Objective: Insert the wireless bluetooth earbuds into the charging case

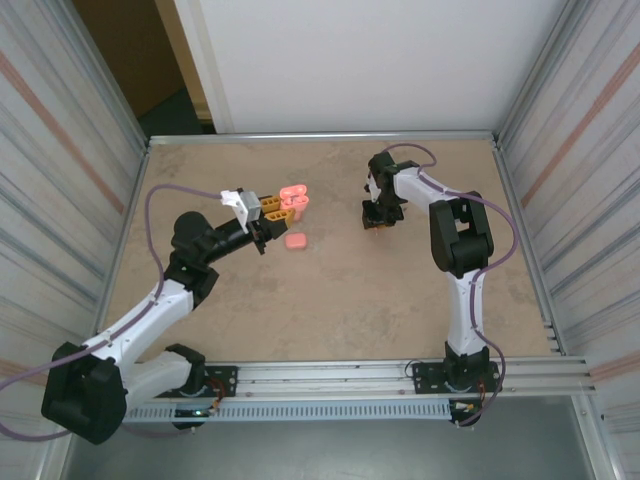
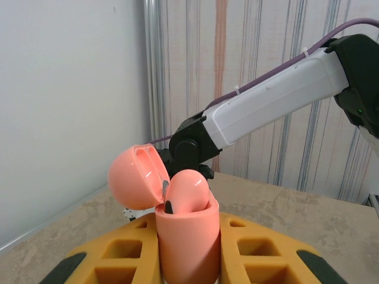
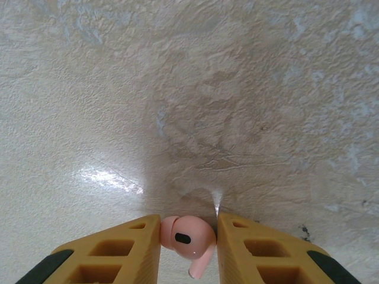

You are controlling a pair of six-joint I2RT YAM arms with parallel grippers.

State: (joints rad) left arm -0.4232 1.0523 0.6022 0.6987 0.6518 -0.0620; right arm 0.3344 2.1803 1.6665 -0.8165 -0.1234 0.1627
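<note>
My left gripper (image 1: 272, 210) is shut on a salmon-pink charging case (image 1: 294, 200), held upright above the table with its lid flipped open. In the left wrist view the case (image 2: 186, 242) stands between the yellow fingers (image 2: 118, 254), and one earbud (image 2: 188, 188) sits in its mouth beside the open lid (image 2: 133, 183). My right gripper (image 1: 378, 224) points down at the table to the right of centre. Its yellow fingers (image 3: 118, 251) press on both sides of a second pink earbud (image 3: 189, 235), whose stem points towards the camera.
A small closed pink case (image 1: 295, 241) lies on the tan table (image 1: 330, 300) just below the left gripper. Pale striped walls stand on both sides and a white wall at the back. The right arm (image 2: 266, 100) crosses the background of the left wrist view.
</note>
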